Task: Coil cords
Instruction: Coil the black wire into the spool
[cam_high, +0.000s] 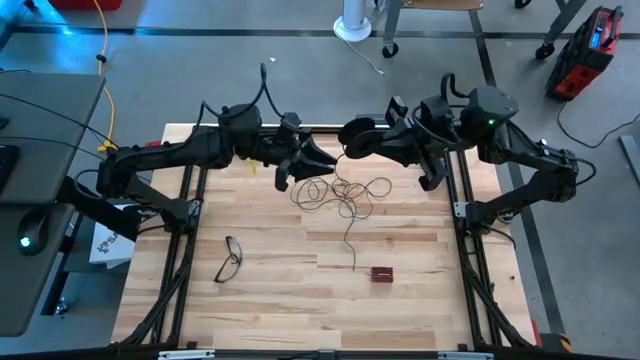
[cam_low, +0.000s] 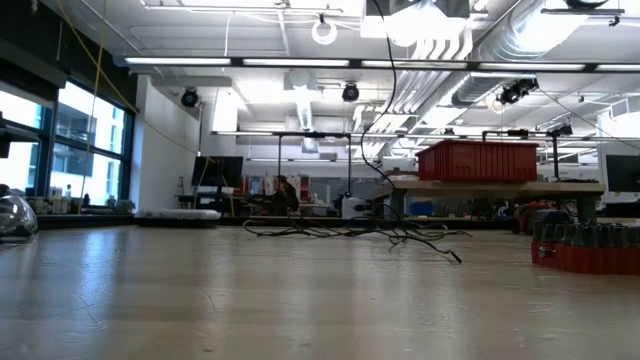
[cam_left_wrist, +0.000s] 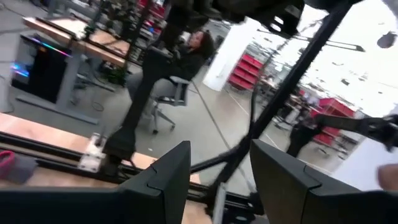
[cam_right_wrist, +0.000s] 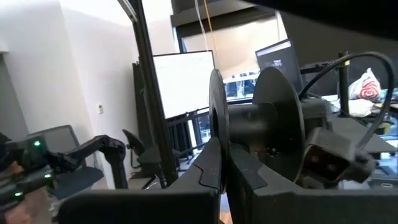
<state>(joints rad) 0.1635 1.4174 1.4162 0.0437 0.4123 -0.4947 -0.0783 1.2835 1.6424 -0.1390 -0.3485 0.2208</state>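
Note:
The cord is a thin dark wire. Most of it lies in a loose tangle (cam_high: 340, 195) on the wooden table, with a tail running toward the near edge (cam_high: 352, 262). One strand (cam_low: 385, 120) rises from the heap to a black reel (cam_high: 355, 134) held high over the table's far side. My right gripper (cam_right_wrist: 225, 169) is shut on that reel (cam_right_wrist: 255, 121). My left gripper (cam_high: 322, 160) hovers level just left of the reel, open (cam_left_wrist: 221, 180). A thin dark line crosses its gap; whether it touches a finger cannot be told. My right gripper pinches one round flange of the reel (cam_right_wrist: 216, 134) at its rim between the two fingers. The fingers come in about level from the table's right side. The reel is lifted clear of the table, its flanges upright, and the wire hangs slack from it to the heap.
Black-framed eyeglasses (cam_high: 230, 258) lie near the table's left side. A small red block (cam_high: 382, 273) sits right of the wire's tail. Dark frame rails (cam_high: 180, 250) run along both table sides. People sit in the room beyond.

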